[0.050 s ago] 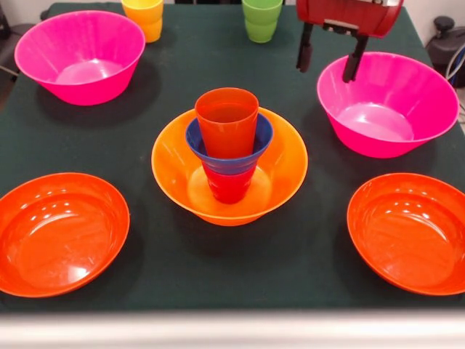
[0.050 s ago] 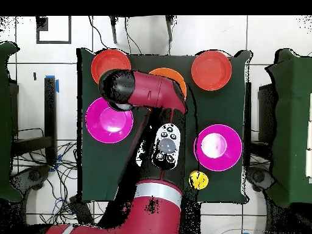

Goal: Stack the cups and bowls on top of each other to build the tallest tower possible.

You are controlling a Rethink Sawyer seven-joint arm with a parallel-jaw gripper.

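The tower stands mid-table in the front view: a large orange bowl [image 1: 276,171] holds a red cup [image 1: 229,187], a small blue bowl [image 1: 263,139] sits on that cup, and an orange cup [image 1: 227,120] rests in the blue bowl. My gripper [image 1: 327,71] hangs open and empty over the far-left rim of the right pink bowl [image 1: 389,102]. A second pink bowl [image 1: 80,54] sits at the far left. A yellow cup [image 1: 144,16] and a green cup [image 1: 261,18] stand at the far edge. In the overhead view the arm hides most of the orange bowl [image 2: 175,75].
Two shallow red-orange bowls lie near the front edge, one at the left [image 1: 62,233] and one at the right [image 1: 410,233]. The overhead view shows the pink bowls [image 2: 108,122] [image 2: 217,147], the red-orange bowls [image 2: 109,63] [image 2: 211,70] and the yellow cup [image 2: 198,180].
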